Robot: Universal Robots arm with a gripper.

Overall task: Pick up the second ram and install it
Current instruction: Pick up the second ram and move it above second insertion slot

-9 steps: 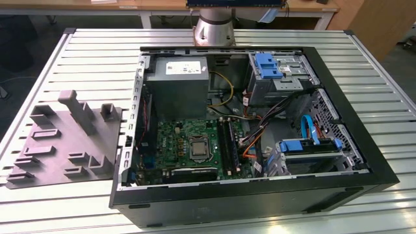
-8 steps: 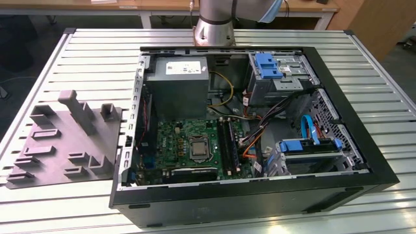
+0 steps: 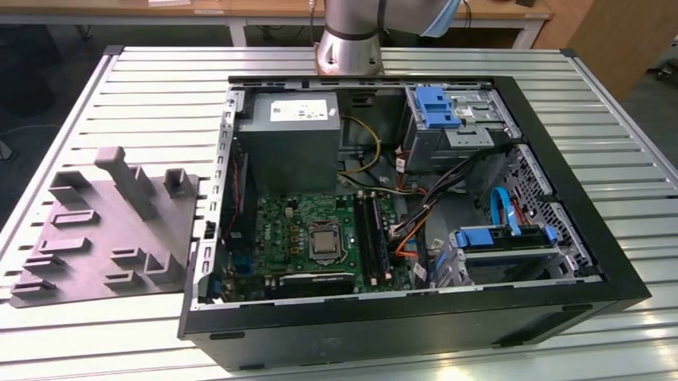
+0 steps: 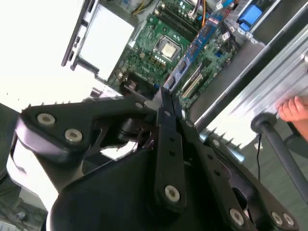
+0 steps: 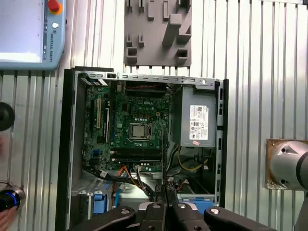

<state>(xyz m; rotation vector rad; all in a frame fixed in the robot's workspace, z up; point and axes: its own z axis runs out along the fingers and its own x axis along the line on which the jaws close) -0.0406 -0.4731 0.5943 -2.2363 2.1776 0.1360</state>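
High above the open computer case (image 3: 402,317), the gripper (image 5: 166,186) is hanging with its fingers (image 4: 168,139) pressed tightly together, gripping the second ram. The case is lying on its side on the slatted metal table (image 3: 159,87), exposing the green motherboard (image 3: 286,230) and the grey power supply (image 3: 288,143). The second ram (image 3: 371,230) is appearing as a long thin stick held between the fingertips. The grey moulded tray (image 3: 95,238) is resting on the table at the exterior view's left of the case, its pockets carrying no stick. The arm's base (image 3: 350,36) is standing at the far edge of the table. In the second wrist view, a person's hand (image 4: 293,109) is showing beyond the table edge.
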